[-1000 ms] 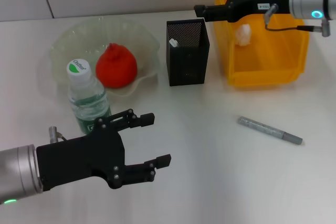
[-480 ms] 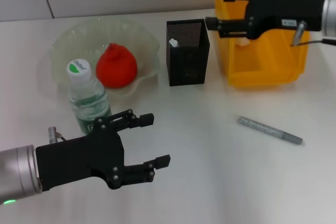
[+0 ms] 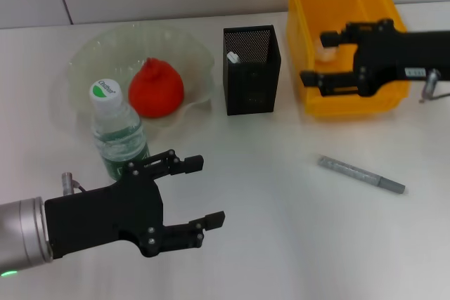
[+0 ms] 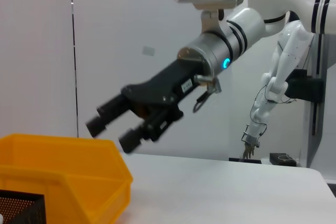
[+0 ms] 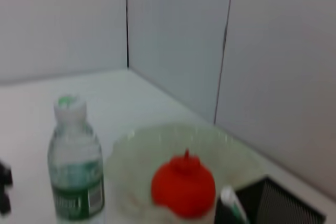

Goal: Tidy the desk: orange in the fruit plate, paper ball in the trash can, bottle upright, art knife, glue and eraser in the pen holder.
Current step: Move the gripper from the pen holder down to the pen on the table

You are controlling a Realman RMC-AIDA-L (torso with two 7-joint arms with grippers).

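Right gripper (image 3: 316, 57), fingers spread and empty, has pulled back to the trash can (image 3: 307, 5)'s near wall.

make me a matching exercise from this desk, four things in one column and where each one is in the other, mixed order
Things:
1. orange
2. bottle
3. grey pen-like tool
4. right gripper

Places:
A. lying flat on the bare table, near side of the trash can
B. in the fruit plate
C. over the front of the trash can
D. standing upright beside the fruit plate, just beyond the left gripper

Pairs: 1-B, 2-D, 3-A, 4-C
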